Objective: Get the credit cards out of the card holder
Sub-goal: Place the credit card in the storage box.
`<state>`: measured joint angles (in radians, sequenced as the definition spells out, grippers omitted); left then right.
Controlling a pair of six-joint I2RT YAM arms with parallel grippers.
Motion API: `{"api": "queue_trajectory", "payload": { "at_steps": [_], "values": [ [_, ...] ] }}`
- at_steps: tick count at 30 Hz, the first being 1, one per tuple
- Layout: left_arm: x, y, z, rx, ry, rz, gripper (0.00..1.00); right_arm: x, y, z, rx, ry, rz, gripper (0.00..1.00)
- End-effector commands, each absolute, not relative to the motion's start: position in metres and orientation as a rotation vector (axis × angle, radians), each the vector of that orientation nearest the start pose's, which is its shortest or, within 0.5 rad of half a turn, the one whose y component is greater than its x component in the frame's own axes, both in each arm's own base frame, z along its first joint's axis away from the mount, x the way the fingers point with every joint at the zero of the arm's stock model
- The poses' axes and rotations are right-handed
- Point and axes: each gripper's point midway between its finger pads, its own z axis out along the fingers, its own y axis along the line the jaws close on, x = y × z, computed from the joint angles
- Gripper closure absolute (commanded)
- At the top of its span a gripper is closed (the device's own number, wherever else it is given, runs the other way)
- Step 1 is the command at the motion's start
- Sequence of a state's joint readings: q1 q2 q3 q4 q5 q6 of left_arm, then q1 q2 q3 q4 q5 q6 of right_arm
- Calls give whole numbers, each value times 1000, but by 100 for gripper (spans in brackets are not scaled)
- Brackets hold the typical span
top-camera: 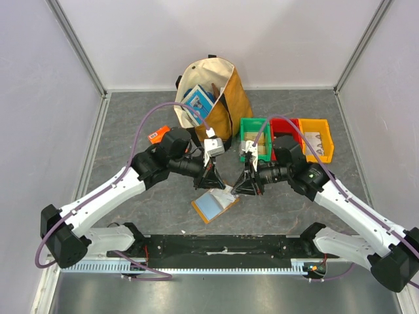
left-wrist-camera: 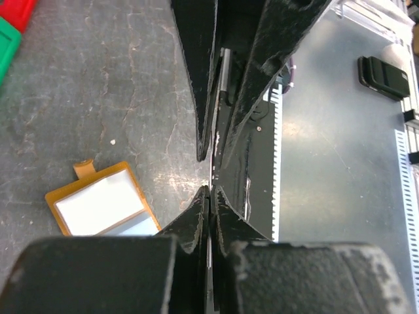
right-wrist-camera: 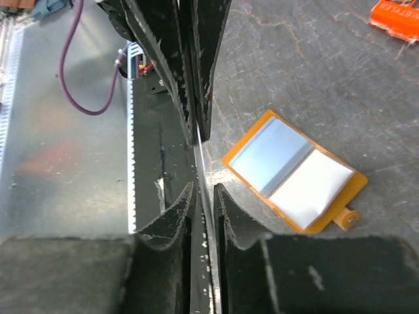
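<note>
The orange-tan card holder (top-camera: 214, 204) (left-wrist-camera: 105, 206) (right-wrist-camera: 294, 171) lies open and flat on the grey table. One half shows a pale blue pocket, the other a white rectangle. High above it my two grippers meet tip to tip. A thin credit card (left-wrist-camera: 211, 171) (right-wrist-camera: 200, 163), seen edge-on, runs between both pairs of fingers. My left gripper (top-camera: 211, 182) (left-wrist-camera: 209, 190) is shut on it. My right gripper (top-camera: 247, 186) (right-wrist-camera: 204, 190) has its jaws slightly apart, with a gap between one finger and the card.
A canvas bag (top-camera: 213, 98) holding a blue-and-white box (top-camera: 196, 101) stands at the back. Green (top-camera: 255, 139), red (top-camera: 285, 127) and yellow (top-camera: 314, 139) bins sit at the right. An orange packet (top-camera: 157, 136) (right-wrist-camera: 396, 16) lies at the left. A black strip (top-camera: 222, 247) lines the near edge.
</note>
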<state>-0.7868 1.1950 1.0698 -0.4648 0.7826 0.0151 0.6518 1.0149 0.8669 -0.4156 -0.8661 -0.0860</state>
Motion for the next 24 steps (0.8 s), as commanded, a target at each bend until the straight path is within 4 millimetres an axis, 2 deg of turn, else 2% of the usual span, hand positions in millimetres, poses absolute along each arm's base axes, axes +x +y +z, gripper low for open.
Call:
{"api": "queue_trajectory", "payload": {
  "at_steps": [1, 2, 6, 10, 11, 13, 15, 18, 24],
  "values": [
    [149, -307, 264, 1131, 1736, -1207, 98, 148, 270, 238, -1159, 1670, 1186, 69],
    [157, -304, 265, 1052, 1731, -1173, 98, 153, 268, 238, -1126, 1659, 1165, 60],
    [170, -285, 274, 757, 1673, -1134, 98, 165, 270, 252, -890, 1629, 1219, 41],
    [184, -259, 291, 406, 1539, -1156, 98, 171, 266, 285, -600, 1439, 1336, 21],
    [182, -254, 294, 357, 1485, -1189, 98, 173, 263, 291, -540, 1403, 1356, 20],
    [181, -249, 305, 271, 1418, -1251, 98, 182, 257, 286, -424, 1407, 1344, 18],
    [178, -247, 306, 206, 1380, -1324, 98, 180, 251, 297, -335, 1327, 1399, 18],
    [176, -244, 311, 100, 1308, -1437, 98, 179, 246, 299, -209, 1260, 1473, 19],
    [176, -253, 317, 53, 1276, -1564, 98, 175, 254, 300, -148, 1218, 1558, 24]
  ]
}}
